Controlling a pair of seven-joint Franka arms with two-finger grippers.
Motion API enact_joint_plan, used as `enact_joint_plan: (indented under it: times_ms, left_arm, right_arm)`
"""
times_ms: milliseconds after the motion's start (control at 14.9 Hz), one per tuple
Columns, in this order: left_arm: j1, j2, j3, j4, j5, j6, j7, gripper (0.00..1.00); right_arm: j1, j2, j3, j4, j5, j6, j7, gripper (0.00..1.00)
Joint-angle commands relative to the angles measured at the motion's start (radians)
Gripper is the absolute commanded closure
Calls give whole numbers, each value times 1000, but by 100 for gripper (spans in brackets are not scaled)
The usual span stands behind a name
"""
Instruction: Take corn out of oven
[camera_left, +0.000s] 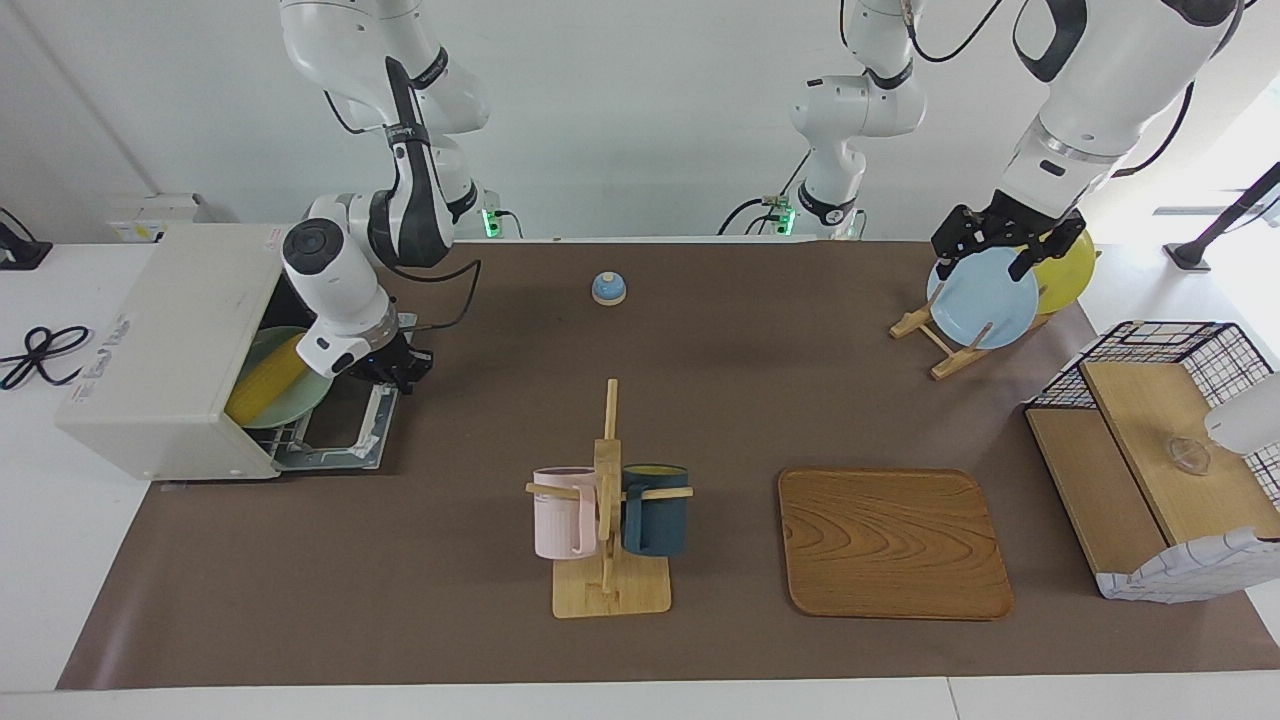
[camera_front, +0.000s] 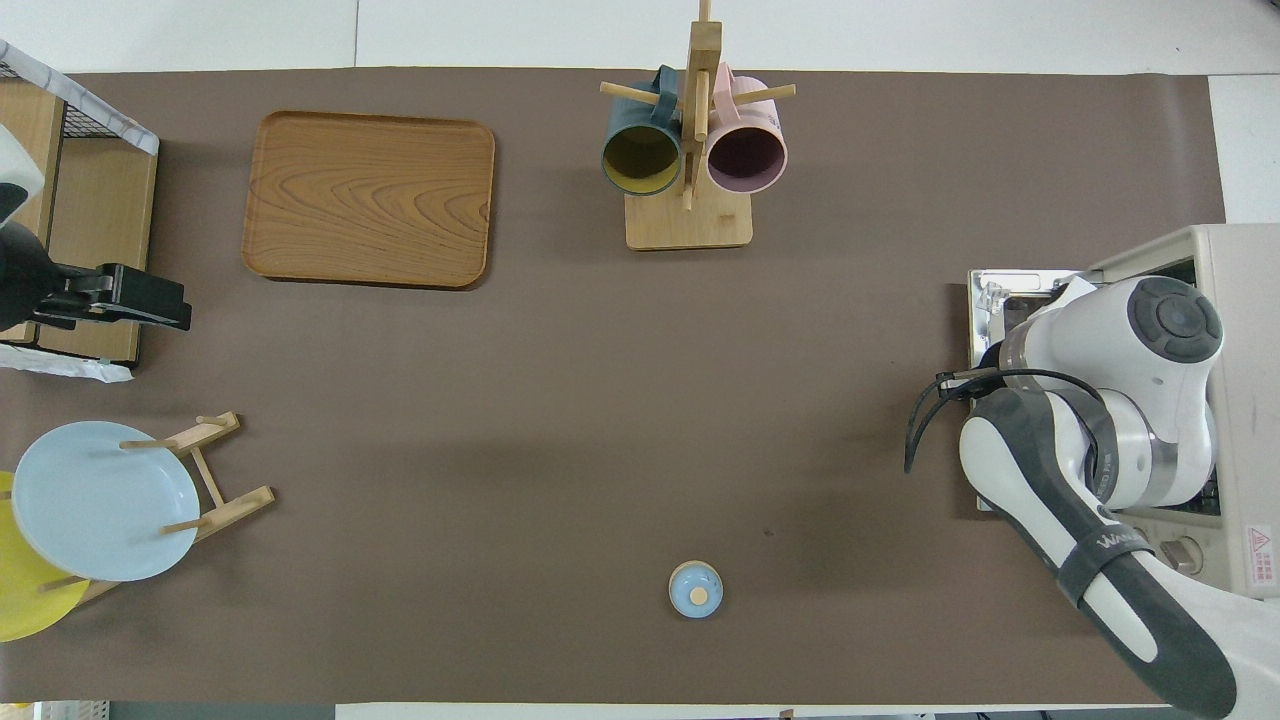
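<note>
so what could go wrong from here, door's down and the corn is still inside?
1. The corn lies loose on a green plate in the oven; a nudge could roll it or drag the plate out with it.
2. The right gripper is shut at the oven door, so it must open first, and may knock the door.
3. The left gripper waits over the worktop.

Worktop (camera_left: 450, 620): matt brown covering, smooth. Oven (camera_left: 170, 350): off-white casing, dull finish; door frame (camera_left: 340, 440) shiny metal. Tray (camera_left: 893, 543): wood, visible grain, satin. Mug rack (camera_left: 608, 500): pale bare wood. Mugs (camera_left: 563, 512): smooth, matt. Basket (camera_left: 1180, 340): black wire; wooden boards (camera_left: 1150, 440) inside. Plates (camera_left: 985, 300): smooth, slight sheen.
</note>
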Motion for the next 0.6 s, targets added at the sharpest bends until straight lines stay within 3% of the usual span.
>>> enact_joint_plan:
  times_ms: [0,536]
  left_arm:
    - [9,-37,-8,-47,10,29,8,0]
    - [6,-43,-8,-63,10,42,6,0]
  right_arm:
    - [-55,25,-34,20,-61,58,-16,100]
    - [32,26,-26,37,52,45,60,100]
